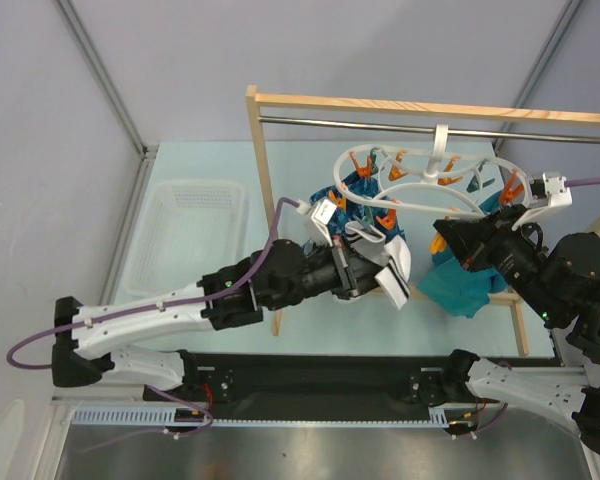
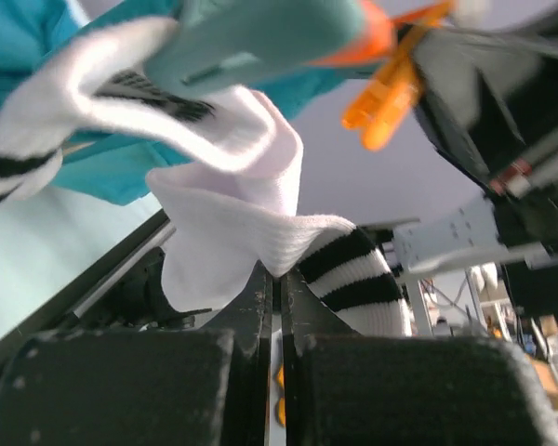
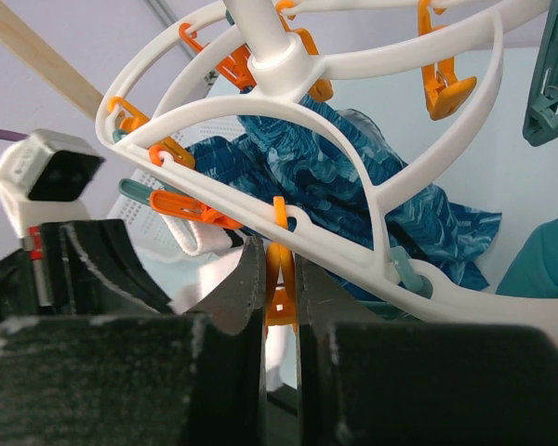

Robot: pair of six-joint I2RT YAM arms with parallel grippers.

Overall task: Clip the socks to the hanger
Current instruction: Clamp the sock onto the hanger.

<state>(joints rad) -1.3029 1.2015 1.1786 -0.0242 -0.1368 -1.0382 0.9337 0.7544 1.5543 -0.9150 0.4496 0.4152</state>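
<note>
Pale green tabletop (image 1: 195, 160) and grey walls form the setting, and a wooden-framed rack (image 1: 380, 103) is set upon the table. The left gripper (image 2: 277, 275) is seen with its fingers pressed together on the edge of a white sock (image 2: 228, 237), whose black-striped cuff is draped to the right of the fingertips. Just above it, a second sock (image 2: 84, 79) is seen against the underside of a teal clip (image 2: 260, 32); whether it is gripped by that clip cannot be told. The right gripper (image 3: 277, 269) is clamped on an orange clip (image 3: 279, 305), which is hung from the outer ring of the hanger (image 3: 381, 63). The hanger is suspended by its white hook (image 1: 440, 138) from the rack's metal rail (image 1: 330, 122), with both grippers raised beneath it. A blue patterned cloth (image 3: 353, 177) is hung under the rings, behind the pinched clip. A teal garment (image 1: 465, 285) is seen below the right gripper in the top view. A white plastic basket (image 1: 195, 230) is placed on the table's left side, well apart from the hanger.
</note>
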